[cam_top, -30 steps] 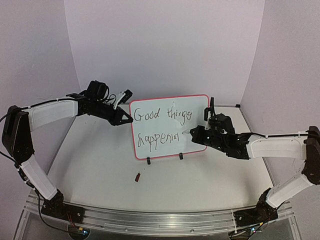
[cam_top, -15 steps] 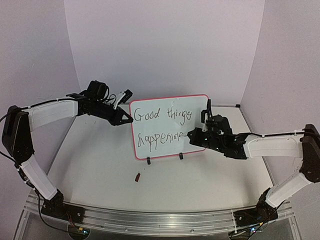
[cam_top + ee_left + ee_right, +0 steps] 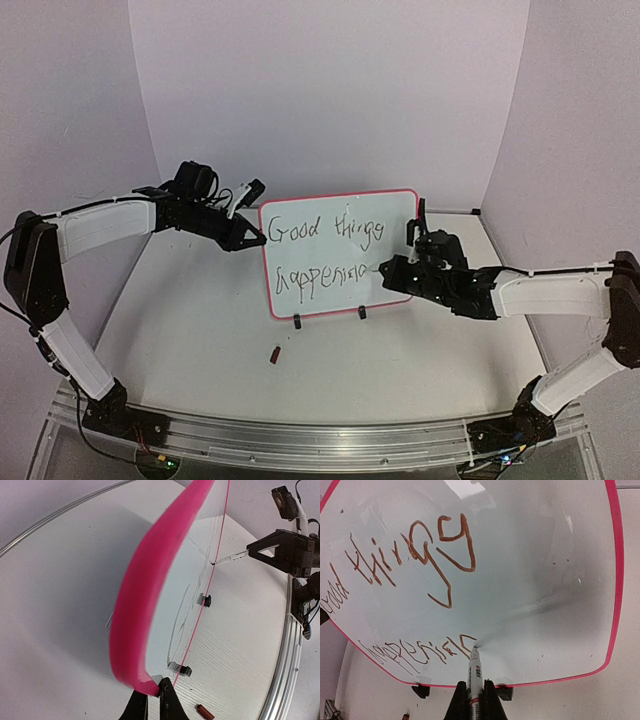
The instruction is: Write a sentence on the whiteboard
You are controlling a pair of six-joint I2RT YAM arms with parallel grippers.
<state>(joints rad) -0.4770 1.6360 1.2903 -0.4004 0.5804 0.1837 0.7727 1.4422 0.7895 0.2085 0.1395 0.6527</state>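
Observation:
The whiteboard (image 3: 400,225) with its pink frame stands upright on two black clip feet (image 3: 296,321) at mid-table. The sentence (image 3: 325,232) runs across it in two dark handwritten lines. My left gripper (image 3: 258,240) is shut on the board's left edge; in the left wrist view its tips (image 3: 159,690) pinch the pink frame (image 3: 150,590). My right gripper (image 3: 395,270) is shut on a white marker (image 3: 474,667). The marker's tip touches the board (image 3: 530,555) at the end of the lower line (image 3: 420,652).
A small red-brown cap (image 3: 275,353) lies on the white table in front of the board, also in the left wrist view as the cap (image 3: 205,712). Purple walls close in the back and sides. A metal rail (image 3: 300,440) runs along the near edge.
The right gripper has shifted the marker tip slightly back and forth at the end of the lower line, which gained a stroke. The left arm and the board have not moved.

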